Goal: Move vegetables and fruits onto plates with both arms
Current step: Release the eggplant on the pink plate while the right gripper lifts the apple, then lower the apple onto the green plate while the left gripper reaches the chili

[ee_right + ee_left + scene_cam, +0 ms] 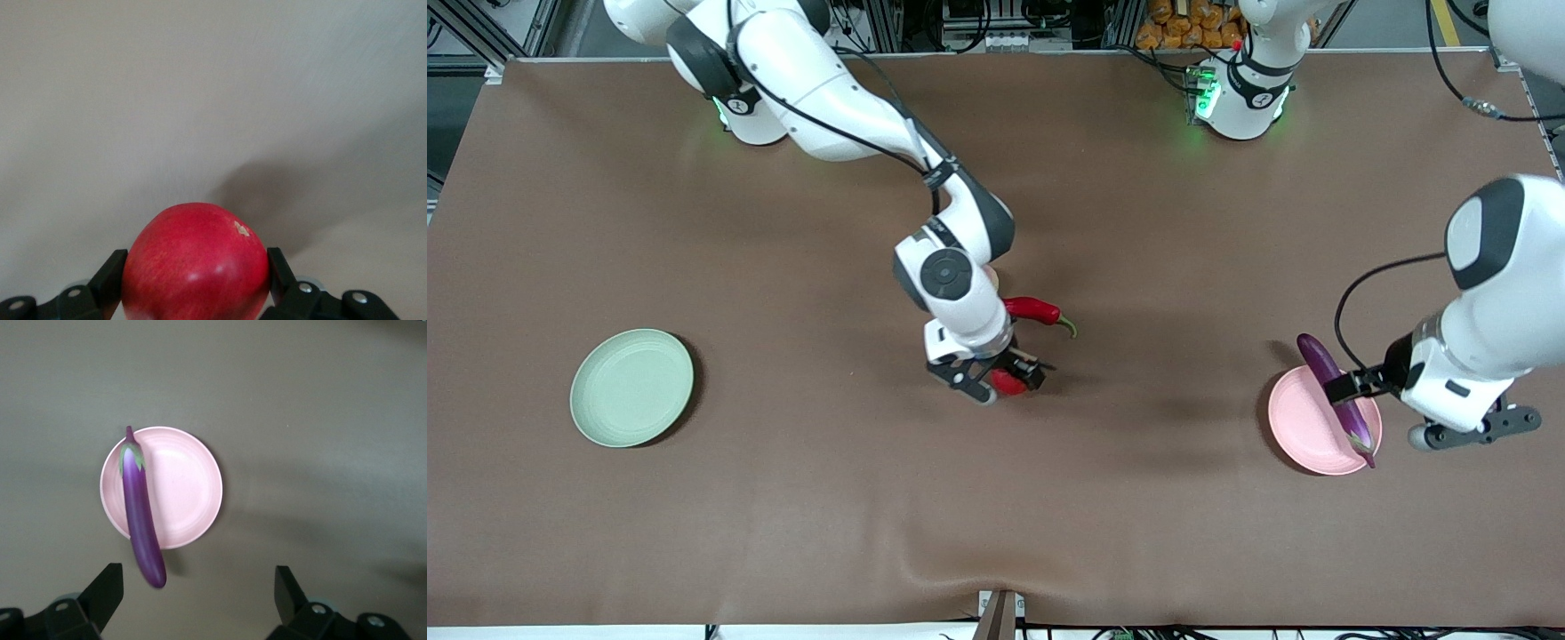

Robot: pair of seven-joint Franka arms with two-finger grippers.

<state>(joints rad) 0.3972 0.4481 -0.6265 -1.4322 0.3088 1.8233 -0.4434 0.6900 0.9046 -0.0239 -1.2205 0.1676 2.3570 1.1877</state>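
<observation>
The red apple (1009,382) (197,260) hangs above mid-table with my right gripper (1000,378) (197,273) shut on it, one black finger against each side. The red chili pepper (1036,311) lies just farther from the front camera, beside the right wrist. A pale pinkish sliver of the peach (993,277) shows at the wrist's edge. Toward the left arm's end, the purple eggplant (1319,360) (140,513) lies across the pink plate (1307,418) (187,487), both ends over the rim. My left gripper (1356,384) (200,593) hangs open above it, holding nothing. The green plate (631,387) holds nothing.
The brown cloth covers the whole table. A metal bracket (1000,613) sticks up at the front edge. Orange items (1183,22) and cables sit off the table by the arm bases.
</observation>
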